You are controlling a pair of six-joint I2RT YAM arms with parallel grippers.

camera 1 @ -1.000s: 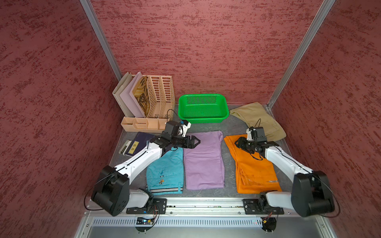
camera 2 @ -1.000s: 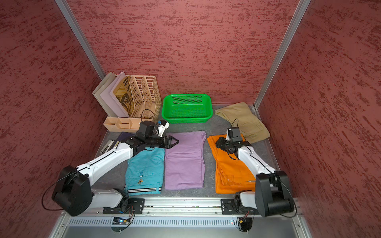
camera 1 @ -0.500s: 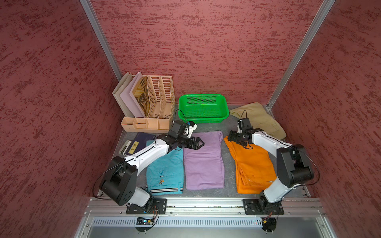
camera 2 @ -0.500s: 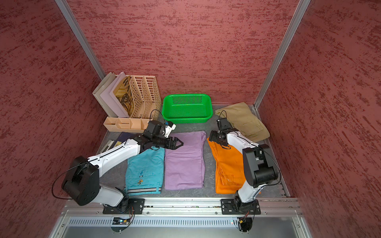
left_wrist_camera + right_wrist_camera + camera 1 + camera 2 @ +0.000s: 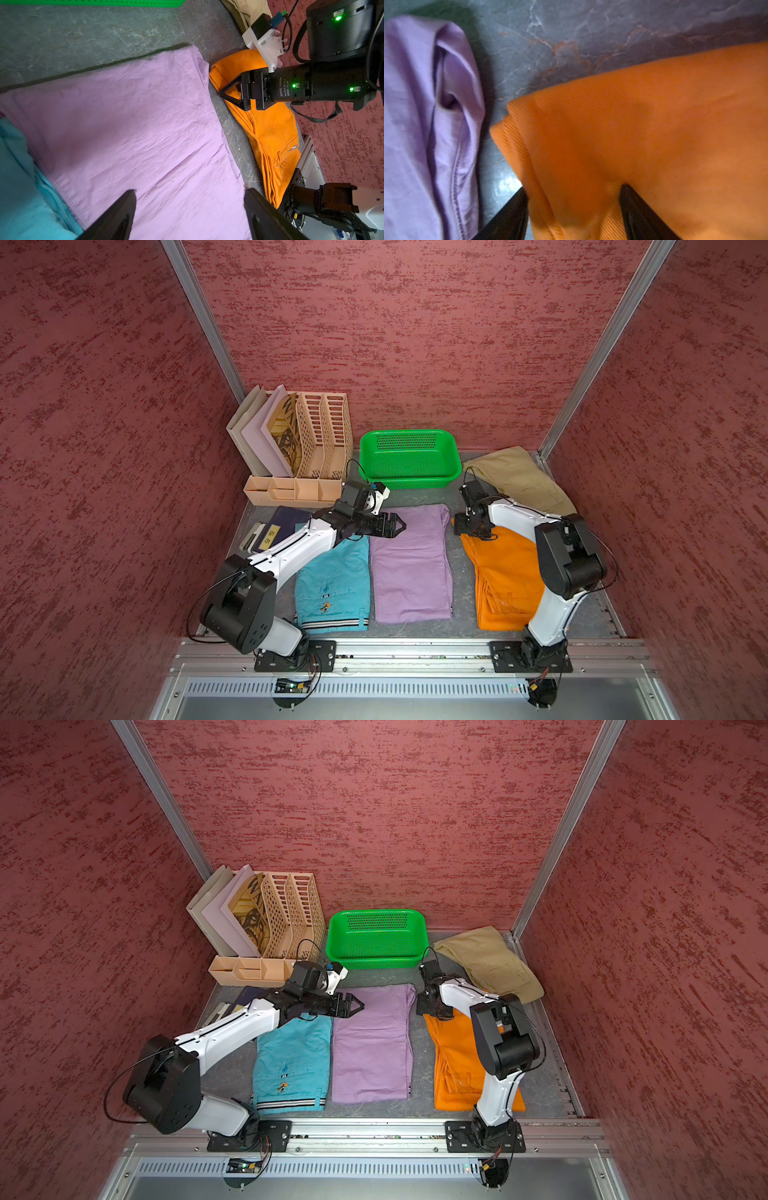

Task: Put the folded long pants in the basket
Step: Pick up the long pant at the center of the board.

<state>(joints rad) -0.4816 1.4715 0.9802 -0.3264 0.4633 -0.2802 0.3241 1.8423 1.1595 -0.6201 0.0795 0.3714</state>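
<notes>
In both top views: right pincer down at the end corner of the folded orange twill long pants. Long axis of that cloth running from the tips back toward this arm's base. Shallow bright green perforated plastic basket beyond the pincer, away from the base and off to its left, with no pants inside. Left pincer spread wide, hovering over the basket-side end of the folded lilac long pants, gripping nothing.

From the left wrist: lilac cloth directly beneath and ahead of the parted fingers. Right pincer pointing down at the orange corner.

From the right wrist: fingers apart, straddling the orange corner, one beside the cloth over the grey marbled counter, not visibly clamped. Likely next: closing there, then lifting forward and leftward to the basket. Right arm nearer for orange.
</notes>
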